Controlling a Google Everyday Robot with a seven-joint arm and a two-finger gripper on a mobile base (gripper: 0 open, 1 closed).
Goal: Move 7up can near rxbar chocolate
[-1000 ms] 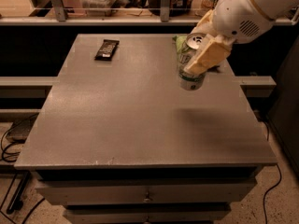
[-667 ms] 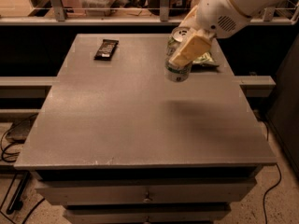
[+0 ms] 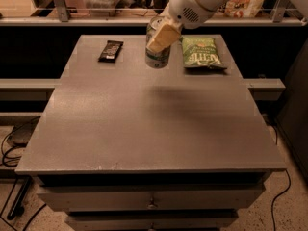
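Camera view, from left to right: I see the bar (image 3: 110,50) lying flat at the far left of the table (image 3: 144,143). Some way to its right, my gripper (image 3: 161,36) is clamped on the can (image 3: 157,57), high on its side, and the can looks lifted off the table. Just right of it lies a green chip bag (image 3: 202,52). I think the can is light, smooth and slippery. Its thin wall can dent, so I would squeeze gently around the middle.
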